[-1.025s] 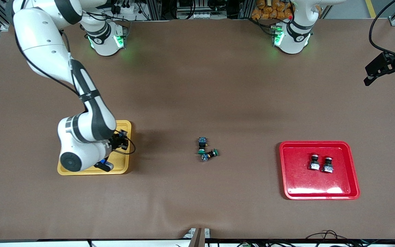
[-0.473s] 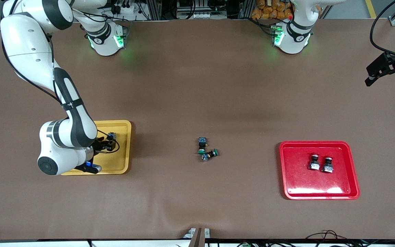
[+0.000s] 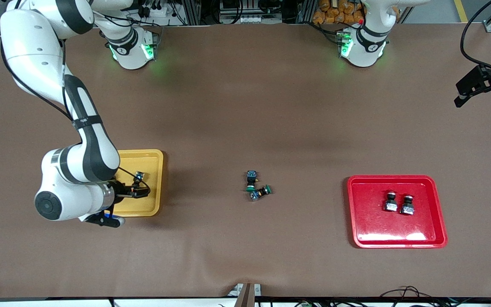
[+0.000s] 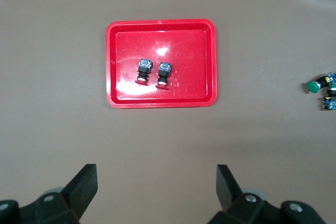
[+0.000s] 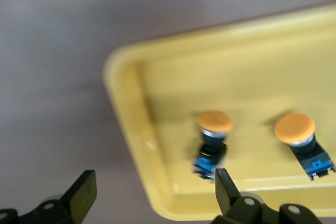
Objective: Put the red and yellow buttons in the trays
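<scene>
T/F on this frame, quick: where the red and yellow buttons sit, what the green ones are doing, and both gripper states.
1. Two red buttons lie in the red tray. True.
2. The yellow tray holds one yellow button. False: the right wrist view shows two yellow buttons in it.
3. The right gripper is shut on a yellow button. False: its jaws stand open over the yellow tray's edge, with nothing between them.
4. The green buttons lie in the red tray. False: they lie on the table, between the two trays.
5. The left gripper is open and holds nothing. True; that arm waits high over its end of the table.
</scene>
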